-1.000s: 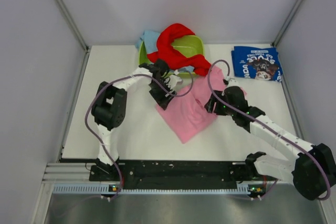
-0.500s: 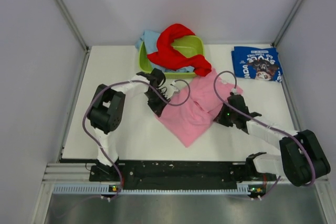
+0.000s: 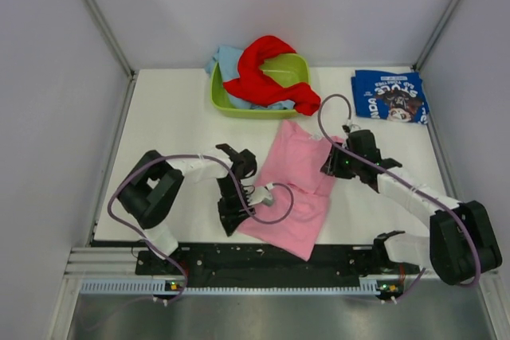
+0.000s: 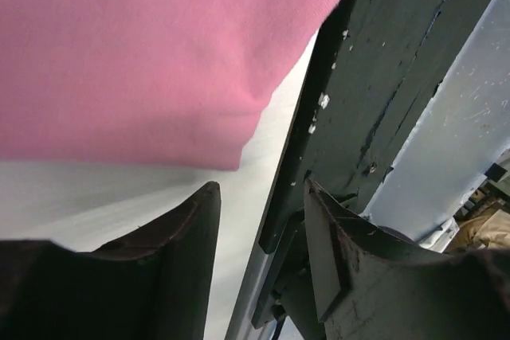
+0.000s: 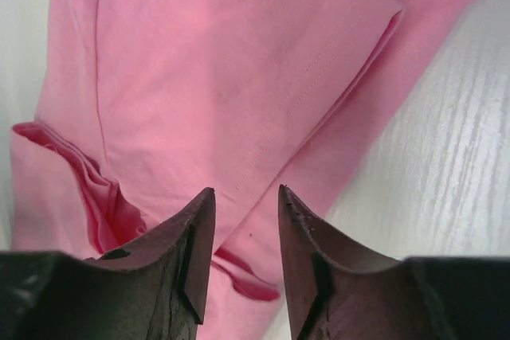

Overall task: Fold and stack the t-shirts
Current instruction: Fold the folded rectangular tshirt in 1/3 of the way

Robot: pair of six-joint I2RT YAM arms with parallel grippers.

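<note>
Pink t-shirt [image 3: 296,185] lies spread on table [image 3: 175,133], center-near, btwn the 2 arms; its near corner reaches the black base rail [image 3: 263,256]. Right wrist view shows a sleeve and some creases. Left gripper [image 4: 259,197] sits low at the shirt's left near edge, fingers apart, nothing btwn them, cloth just beyond the tips. Right gripper [image 5: 245,201] hovers over the shirt's right side, fingers a little apart, released, no cloth pinched. Left arm's purple cable [image 3: 280,198] loops over the pink cloth.

Lime green tub [image 3: 217,99] at far center: red t-shirt [image 3: 263,65] draped over it and spilling toward the pink one, light blue t-shirt [image 3: 225,59] hanging out at far left corner.

Navy t-shirt [image 3: 390,97] w/ print, folded, far right, well apart from the rest.
</note>
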